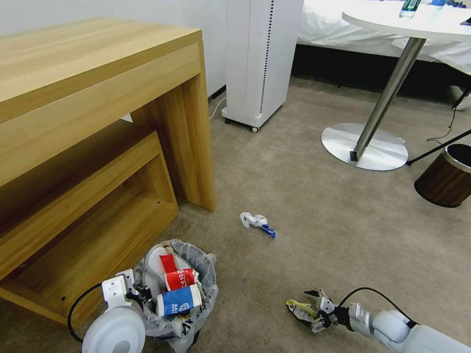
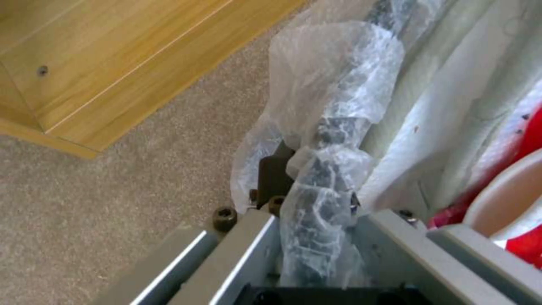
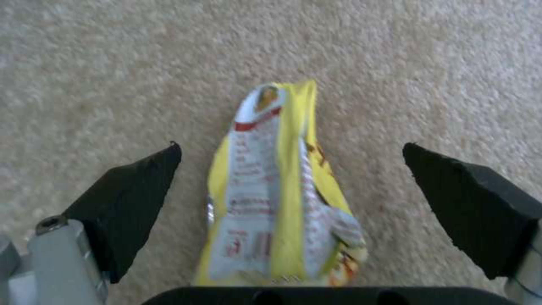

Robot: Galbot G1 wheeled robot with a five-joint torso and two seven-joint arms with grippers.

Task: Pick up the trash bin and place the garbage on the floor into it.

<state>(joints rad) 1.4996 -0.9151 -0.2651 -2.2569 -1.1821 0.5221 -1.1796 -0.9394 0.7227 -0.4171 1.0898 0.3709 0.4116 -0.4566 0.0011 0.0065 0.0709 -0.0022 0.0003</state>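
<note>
My right hand, at the lower right of the head view, sits low over the beige carpet with its two black pads spread wide on either side of a yellow-and-white snack wrapper. In the right wrist view the wrapper lies flat between the pads, touching neither, its long axis running straight out from the palm, so I judge that closing across its narrow width is what the pick turns on.

My left hand, at the lower left, is clamped on the rim of the trash bin; the left wrist view shows the bag-wrapped black rim pinched between its fingers. The bin stands just beside the low shelf of the wooden bench and already carries a red-and-white carton, a blue-and-white packet and a white slipper.

The bin lies to the left of the wrapper, with bare carpet between and nothing in the way. A crumpled white-and-blue scrap rests mid-frame, well apart from both hands. A brown wood-grain bin and a round pedestal table sit far off at the upper right.
</note>
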